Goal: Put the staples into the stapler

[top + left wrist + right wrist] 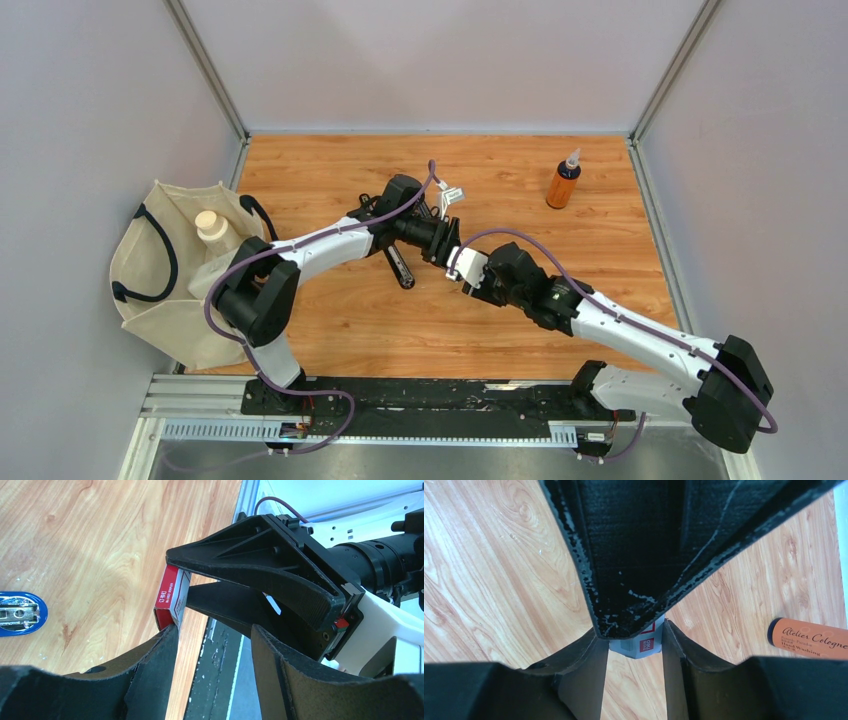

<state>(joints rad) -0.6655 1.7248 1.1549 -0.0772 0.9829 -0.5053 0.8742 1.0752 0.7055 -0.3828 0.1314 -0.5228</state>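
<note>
My right gripper (pixel 462 266) is shut on the small white staple box with a red label (pixel 640 643), holding it above the table's middle. In the left wrist view the box (pixel 172 597) sits between the right gripper's two black fingers. My left gripper (pixel 447 248) meets it tip to tip, with jaws apart; its left fingertip (pixel 167 637) touches the box's lower end. One left finger covers most of the box in the right wrist view. The stapler (pixel 400 268) lies on the table below the left arm; its blue end (pixel 17 614) shows bright metal. No staple strip shows.
An orange bottle (pixel 563 183) stands at the back right and shows in the right wrist view (pixel 809 639). A cream bag (pixel 165 275) with a pale bottle (pixel 212 228) lies at the left edge. A small white part of the left arm shows behind the grippers.
</note>
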